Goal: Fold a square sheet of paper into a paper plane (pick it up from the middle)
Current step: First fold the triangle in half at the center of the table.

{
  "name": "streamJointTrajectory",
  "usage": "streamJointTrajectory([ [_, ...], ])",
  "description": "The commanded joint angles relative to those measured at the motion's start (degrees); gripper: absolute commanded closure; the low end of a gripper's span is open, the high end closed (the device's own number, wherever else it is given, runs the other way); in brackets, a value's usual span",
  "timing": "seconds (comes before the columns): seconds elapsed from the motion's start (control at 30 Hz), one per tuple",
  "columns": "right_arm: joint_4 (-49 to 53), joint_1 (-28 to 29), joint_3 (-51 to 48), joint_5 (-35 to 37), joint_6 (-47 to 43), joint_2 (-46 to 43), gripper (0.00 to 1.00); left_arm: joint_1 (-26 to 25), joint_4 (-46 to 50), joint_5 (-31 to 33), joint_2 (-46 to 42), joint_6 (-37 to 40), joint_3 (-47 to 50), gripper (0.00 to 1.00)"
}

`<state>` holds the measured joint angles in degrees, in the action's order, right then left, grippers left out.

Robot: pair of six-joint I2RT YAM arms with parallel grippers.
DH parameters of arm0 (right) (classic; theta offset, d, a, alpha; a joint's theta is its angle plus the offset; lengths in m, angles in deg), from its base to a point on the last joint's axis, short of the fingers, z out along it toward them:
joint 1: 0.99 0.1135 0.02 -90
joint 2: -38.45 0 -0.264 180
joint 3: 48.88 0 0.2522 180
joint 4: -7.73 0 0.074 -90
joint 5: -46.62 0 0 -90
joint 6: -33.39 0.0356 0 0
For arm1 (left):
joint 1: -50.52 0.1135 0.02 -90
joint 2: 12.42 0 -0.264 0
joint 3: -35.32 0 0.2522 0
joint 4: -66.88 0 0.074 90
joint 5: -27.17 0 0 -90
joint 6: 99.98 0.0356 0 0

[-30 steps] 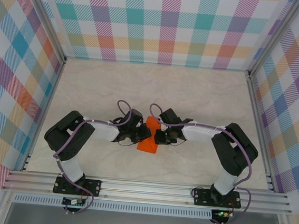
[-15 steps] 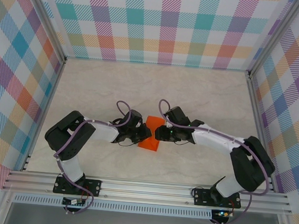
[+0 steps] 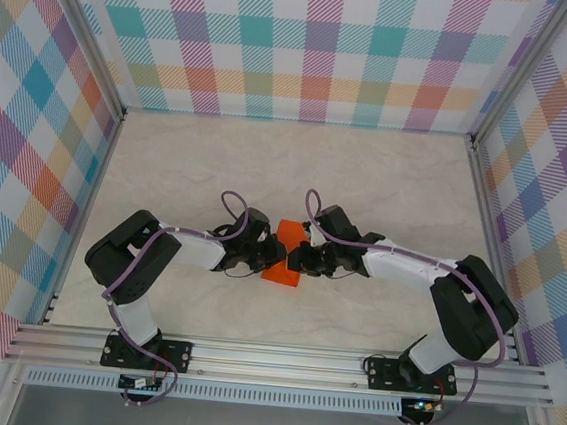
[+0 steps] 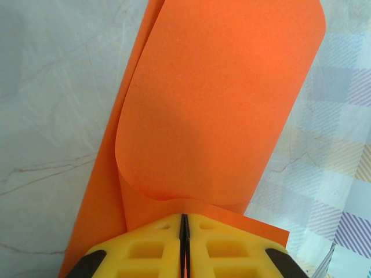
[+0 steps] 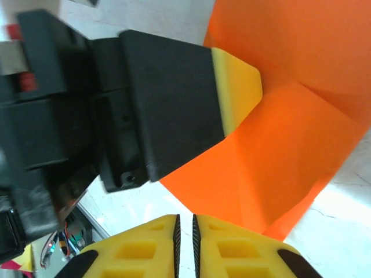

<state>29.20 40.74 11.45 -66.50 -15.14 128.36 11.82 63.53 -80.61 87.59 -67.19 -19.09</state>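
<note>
Nearest the table's (image 3: 254, 310) near edge, both arms are reaching inward from their bases and meeting around the middle of the table, a little closer to the near edge than the far one. There the left gripper (image 4: 184, 234) is pinching the middle of the square sheet of paper (image 4: 214, 110) from the left, its yellow pads pressed together on the orange layers. The right gripper (image 5: 184, 229) is facing it with pads drawn almost together, leaving only a thin slit. No paper is visibly sitting in that slit, and the sheet's lower corner is lying just beside its right pad.

Beyond the left pads, the sheet is doubling over itself. The upper layer is curling in a soft roll rather than lying flat, and its edges are not matching the lower layer's. From the right wrist, a crease is showing across the orange surface past the left gripper's finger.

The step in hand looks like setting a fold. To do it well, the left gripper should be anchoring the layers while the right one is pressing on the rolled bend and sliding along it, away from the anchor toward the free far end, flattening the curl into a sharp line. Lining the edges up should be coming first, since a crease on a skewed overlap would be spoiling the plane's symmetry. Light pressure is advisable, as paper this thin is likely to buckle under a hard drag.
</note>
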Motion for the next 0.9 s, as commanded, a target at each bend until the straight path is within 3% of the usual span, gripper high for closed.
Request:
streamJointTrajectory([
  [0.0,-2.1,0.5,2.5,-3.4,2.2,3.3,0.85,0.4,3.6,0.4,0.4,1.3,0.8,0.89],
  [0.63,7.1,0.5,1.5,2.1,-0.3,7.7,0.83,0.4,3.9,0.1,1.0,1.7,0.7,0.89],
  [0.87,9.0,0.5,3.4,1.6,-0.6,4.6,0.83,0.4,3.9,0.0,0.8,1.9,0.8,0.89],
])
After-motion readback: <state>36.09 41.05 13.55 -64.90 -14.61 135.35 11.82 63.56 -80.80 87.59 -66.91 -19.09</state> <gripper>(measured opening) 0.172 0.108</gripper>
